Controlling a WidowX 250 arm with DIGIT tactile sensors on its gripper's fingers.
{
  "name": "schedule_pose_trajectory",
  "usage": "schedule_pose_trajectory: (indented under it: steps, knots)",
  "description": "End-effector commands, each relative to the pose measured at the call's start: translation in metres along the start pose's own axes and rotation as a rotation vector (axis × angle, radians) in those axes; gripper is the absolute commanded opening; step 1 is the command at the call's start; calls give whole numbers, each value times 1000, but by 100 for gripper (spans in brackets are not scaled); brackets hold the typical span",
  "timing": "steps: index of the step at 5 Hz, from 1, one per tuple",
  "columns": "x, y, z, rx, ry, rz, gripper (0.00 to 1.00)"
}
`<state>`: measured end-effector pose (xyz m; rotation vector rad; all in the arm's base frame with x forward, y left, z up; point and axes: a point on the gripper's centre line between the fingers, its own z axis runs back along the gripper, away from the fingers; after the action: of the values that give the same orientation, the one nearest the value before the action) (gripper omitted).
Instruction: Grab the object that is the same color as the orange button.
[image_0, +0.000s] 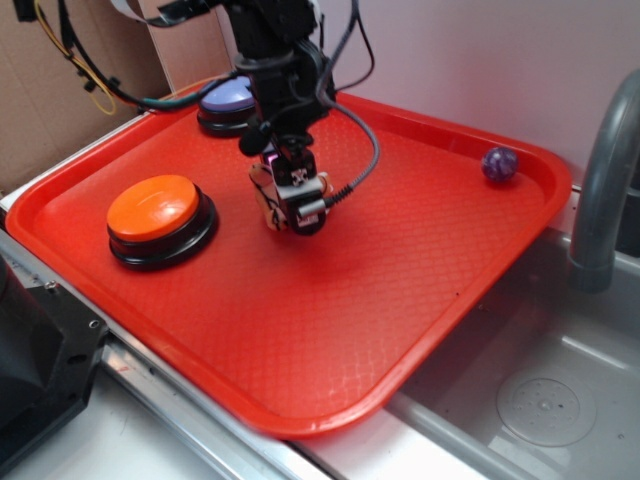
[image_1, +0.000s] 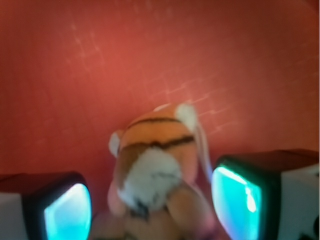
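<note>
One red plastic tray (image_0: 330, 330) with a fine cross-hatched surface and rounded corners carries everything here: two push buttons, one ball and one plush toy. The orange button (image_0: 153, 207) is a smooth, low dome on a round black base, sitting near the tray's left side; the purple button (image_0: 228, 98) has the same shape and sits at the far edge, partly hidden behind the arm. One small purple ball (image_0: 500, 164), glossy and speckled, lies alone near the tray's far right corner, well apart from the rest. The tiger toy (image_1: 155, 165) is near the middle of the tray, just right of the orange button, soft and fuzzy, orange with thin black stripes, a white face patch and two small white ears. The single gripper (image_0: 290, 200) hangs straight down over it. In the wrist view its two fingers (image_1: 245, 200), black blocks with glowing teal pads, stand apart on either side of the toy, with a gap visible between the right pad and the plush; on the left side I cannot tell whether pad and toy touch. Beside the tray to the right lies a grey metal sink (image_0: 540, 400) with one curved grey tap (image_0: 605, 170).
</note>
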<state>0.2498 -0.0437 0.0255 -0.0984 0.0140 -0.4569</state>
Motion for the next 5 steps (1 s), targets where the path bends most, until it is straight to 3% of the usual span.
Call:
schedule_pose_trajectory:
  steps: [1, 4, 5]
  knots:
    - [11, -7, 1, 13, -39, -1, 0]
    - [5, -4, 21, 19, -44, 37, 0]
    - [-5, -2, 62, 30, -56, 136, 0]
